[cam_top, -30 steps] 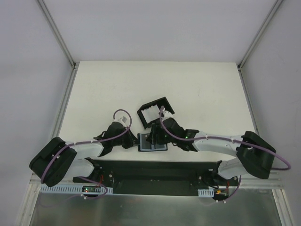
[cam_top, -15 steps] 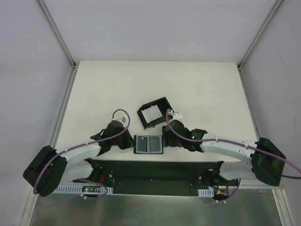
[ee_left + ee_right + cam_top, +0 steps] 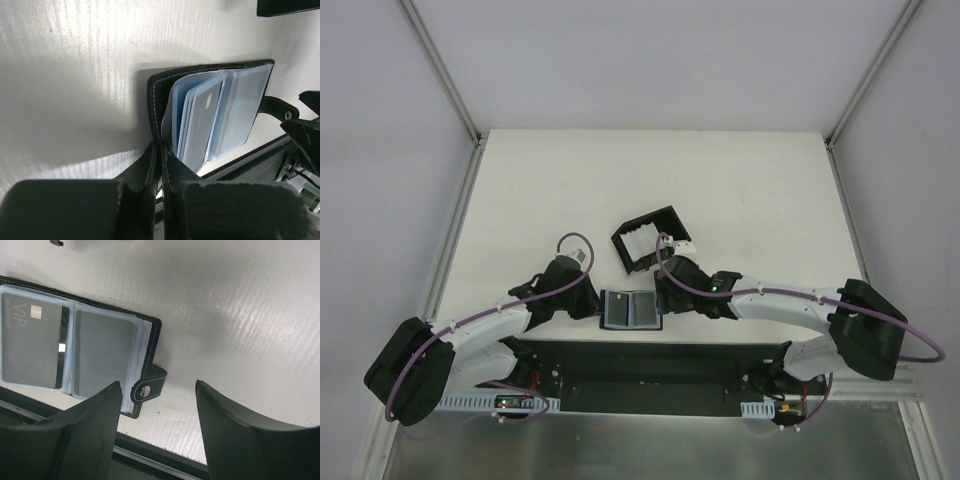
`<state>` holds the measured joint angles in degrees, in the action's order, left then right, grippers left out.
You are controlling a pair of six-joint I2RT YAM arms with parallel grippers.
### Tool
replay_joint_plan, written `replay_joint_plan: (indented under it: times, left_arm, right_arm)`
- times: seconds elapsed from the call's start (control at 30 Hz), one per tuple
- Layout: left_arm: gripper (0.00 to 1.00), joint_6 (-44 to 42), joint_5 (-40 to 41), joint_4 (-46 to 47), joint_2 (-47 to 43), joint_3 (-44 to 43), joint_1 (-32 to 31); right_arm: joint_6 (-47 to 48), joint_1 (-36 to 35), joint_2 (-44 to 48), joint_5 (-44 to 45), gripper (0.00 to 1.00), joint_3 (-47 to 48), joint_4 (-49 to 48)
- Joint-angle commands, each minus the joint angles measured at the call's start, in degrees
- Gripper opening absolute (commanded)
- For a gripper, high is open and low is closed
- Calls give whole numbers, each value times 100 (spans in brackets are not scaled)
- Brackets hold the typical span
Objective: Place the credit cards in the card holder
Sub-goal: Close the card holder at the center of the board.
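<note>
Now the right tool [image 3: 663, 290] is hanging just beside the right edge of the card holder [image 3: 632, 310], its fingers standing spread with nothing between them. A second ago it was sitting right over the open pages, then it was swinging out to the right, and it is now drifting back toward the clasp side. Over the same stretch the card holder has been sliding a little to the left and nearer the arms' bases, so it is now lying open and flat at the near edge of the desk [image 3: 750, 200]. The left tool [image 3: 161, 147] is still pressing its fingers together on the holder's left cover, pinching the black stitched edge and keeping the book of clear sleeves open. From the right wrist, a greyish card marked VIP [image 3: 30, 340] is showing inside the left sleeve and a second plain grey card [image 3: 105, 352] is sitting inside the right sleeve, both looking fully seated and square. The clasp tab [image 3: 147, 388] is lying unfastened on the desk, sticking out from the right cover between the spread fingers. Judging by this, the right arm is moving back empty toward the holder's right edge, and the loading step is looking finished for these two cards. Behind the holder the black walled tray [image 3: 618, 252] is standing apart from it, and whether any card is waiting inside is too small to tell. If one is, the left pinch is already keeping the sleeves ready for it.
</note>
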<state>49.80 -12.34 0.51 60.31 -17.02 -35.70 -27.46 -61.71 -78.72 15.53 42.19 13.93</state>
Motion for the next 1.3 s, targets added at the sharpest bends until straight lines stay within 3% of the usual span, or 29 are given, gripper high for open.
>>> replay_joint_plan:
  times: [0.0, 0.17, 0.37, 0.53, 0.6, 1.1, 1.27]
  left_arm:
    - [0, -216, 197, -456, -37, -144, -60]
    - [0, -225, 249, -561, -107, -232, -60]
    - [0, -269, 276, -640, -125, -320, -60]
    - [0, -295, 319, -701, -169, -381, -60]
    - [0, -339, 320, -772, -187, -460, -60]
    - [0, -674, -559, -851, 156, -1392, -226]
    - [12, -638, -516, -842, 305, -1655, -463]
  right_arm:
    - [57, -86, -162, -59, 63, 342, 56]
    - [-83, -131, -248, 73, 59, 482, 267]
    - [-277, -227, -522, 29, 40, 448, 241]
    - [-339, -236, -364, 143, 14, 272, 180]
    - [-339, -218, -285, 170, 8, 176, 92]
    - [-506, -227, -240, 143, 1, -396, -1270]
    - [-549, -227, -284, 143, 0, -458, -1367]
